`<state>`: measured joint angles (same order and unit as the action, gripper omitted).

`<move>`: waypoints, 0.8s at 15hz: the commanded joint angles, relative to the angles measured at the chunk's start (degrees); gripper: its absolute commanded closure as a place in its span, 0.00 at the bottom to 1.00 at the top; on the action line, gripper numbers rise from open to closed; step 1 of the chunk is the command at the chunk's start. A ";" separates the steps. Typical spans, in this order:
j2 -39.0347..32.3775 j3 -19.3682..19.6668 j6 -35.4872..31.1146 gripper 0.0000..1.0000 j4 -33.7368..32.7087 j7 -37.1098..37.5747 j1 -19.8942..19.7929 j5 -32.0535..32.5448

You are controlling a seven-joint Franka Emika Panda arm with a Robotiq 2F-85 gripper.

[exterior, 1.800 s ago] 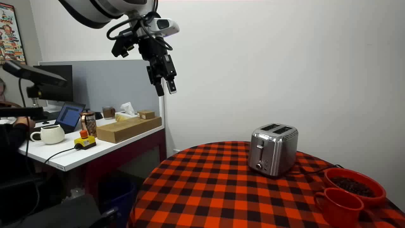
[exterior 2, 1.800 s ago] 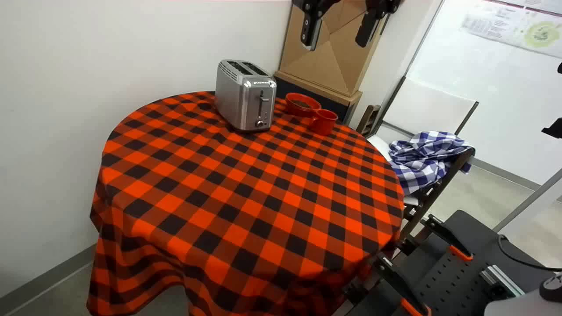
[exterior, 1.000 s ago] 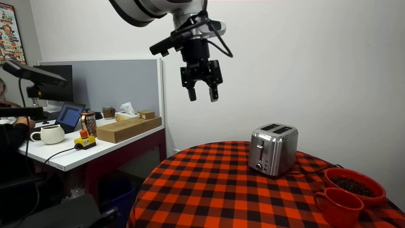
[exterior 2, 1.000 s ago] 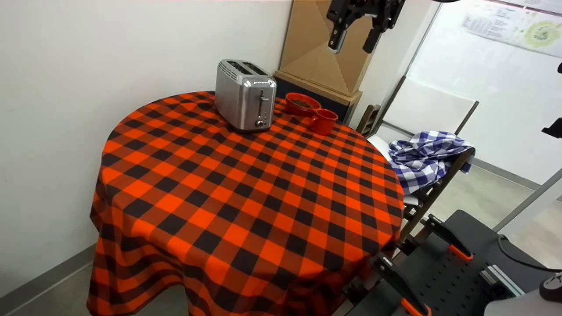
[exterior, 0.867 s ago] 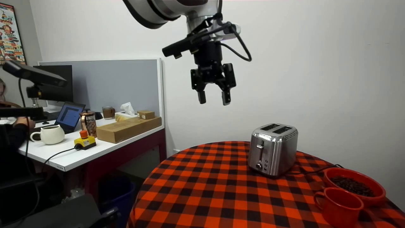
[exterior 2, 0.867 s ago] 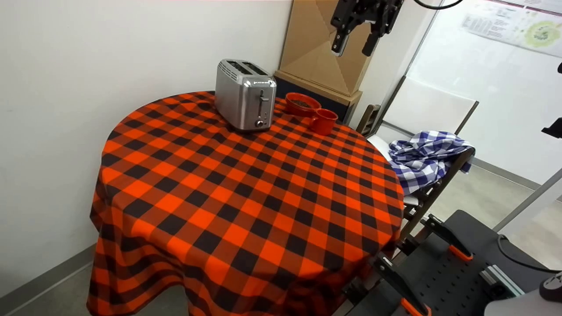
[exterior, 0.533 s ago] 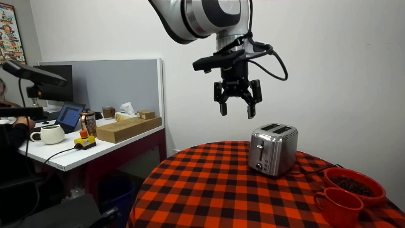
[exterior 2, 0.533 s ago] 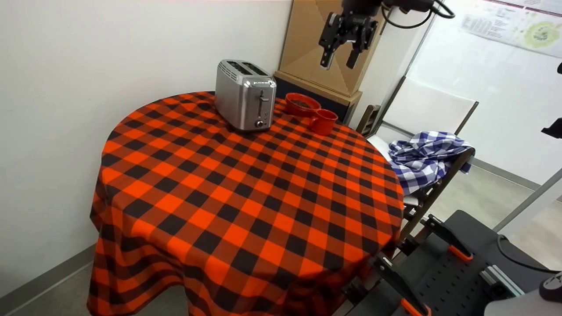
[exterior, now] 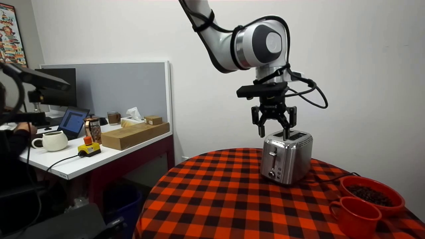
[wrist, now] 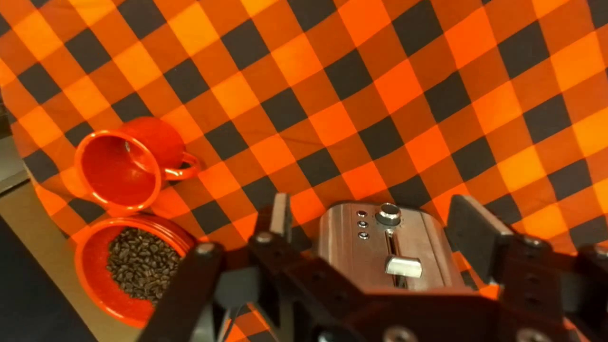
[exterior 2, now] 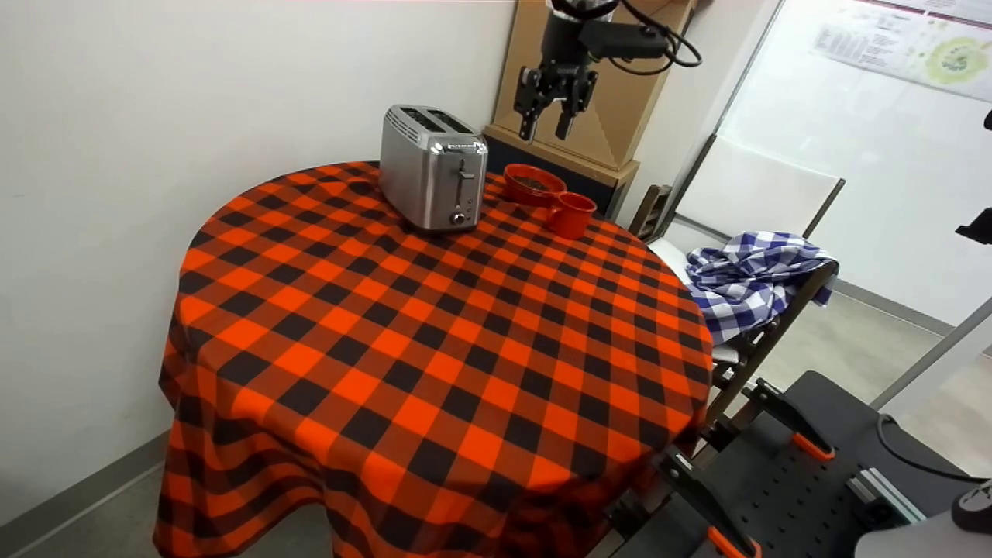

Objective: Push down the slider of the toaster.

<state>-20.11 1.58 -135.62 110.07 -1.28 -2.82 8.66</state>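
The pincer [exterior: 274, 134], spread wide and empty, hangs near the toaster [exterior 2: 422, 167] on the round table. The slider [wrist: 403, 267], high on its front, is probably slick and springy; press from above.

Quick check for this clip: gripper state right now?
Gripper: open, jaws wide apart, holding nothing.

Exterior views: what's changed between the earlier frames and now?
The claw moved down and closer to the toaster, travelling rightward in an exterior view, and now points straighter down. It stayed open; nothing was taken hold of or let go. Unchanged: the toaster's place, its slider up, the mug and the bowl.
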 commanded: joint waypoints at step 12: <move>-22.96 3.04 -5.00 0.97 -21.89 2.57 5.97 5.02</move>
<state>-39.75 2.41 -138.03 91.85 -0.59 0.89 11.03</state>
